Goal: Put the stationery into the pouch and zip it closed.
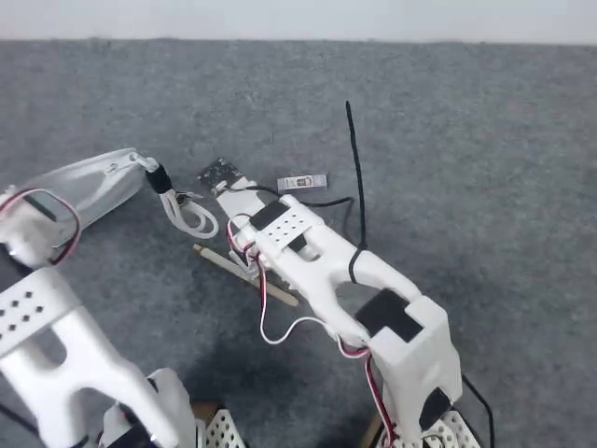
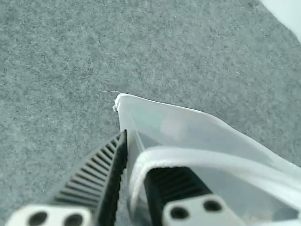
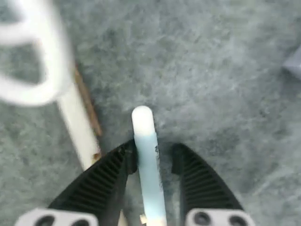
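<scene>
The pouch (image 2: 188, 127) is soft, see-through film that will likely sag and slip. Its thicker white rim is the best hold, and the left gripper (image 2: 141, 153) is clamped on that rim. The pen (image 3: 146, 141) lies between the parted jaws of the right gripper (image 3: 154, 149), against one finger with a gap at the other. It should be light, stiff and prone to rolling, so it is best pinched mid-barrel. What looks like a pencil (image 3: 87, 108) lies just beside that gripper. Print on the pen is too small to read.
</scene>
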You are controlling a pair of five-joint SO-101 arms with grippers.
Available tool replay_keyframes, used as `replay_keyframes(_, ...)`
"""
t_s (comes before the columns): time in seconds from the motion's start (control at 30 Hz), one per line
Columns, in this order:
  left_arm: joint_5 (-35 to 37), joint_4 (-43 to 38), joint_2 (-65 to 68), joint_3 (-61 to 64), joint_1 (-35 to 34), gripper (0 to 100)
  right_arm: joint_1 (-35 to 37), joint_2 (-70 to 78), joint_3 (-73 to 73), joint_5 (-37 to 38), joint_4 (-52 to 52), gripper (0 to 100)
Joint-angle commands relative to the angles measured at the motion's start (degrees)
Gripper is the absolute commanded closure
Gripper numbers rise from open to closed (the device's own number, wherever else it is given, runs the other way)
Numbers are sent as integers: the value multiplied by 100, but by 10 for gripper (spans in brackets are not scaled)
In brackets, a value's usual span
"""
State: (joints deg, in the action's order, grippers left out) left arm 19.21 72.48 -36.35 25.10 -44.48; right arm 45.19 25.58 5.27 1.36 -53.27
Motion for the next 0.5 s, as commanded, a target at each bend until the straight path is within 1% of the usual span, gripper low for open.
replay_keyframes(0.0, 88, -211, -9, -22, -9, 989, -22, 57, -273, 35, -13, 982)
replay_keyframes(0.1, 88, -193, -9, -22, 0, 989, -84, -75, -246, 35, -31, 991)
replay_keyframes(0.2, 97, -193, -18, -22, 0, 989, -224, -356, -255, 9, -338, 991)
replay_keyframes(0.37, 105, -176, -18, -40, 352, 989, -462, -1200, -246, -730, -787, 992)
replay_keyframes(0.47, 105, -167, -18, -31, 501, 989, -602, -1710, -229, -1029, -910, 992)
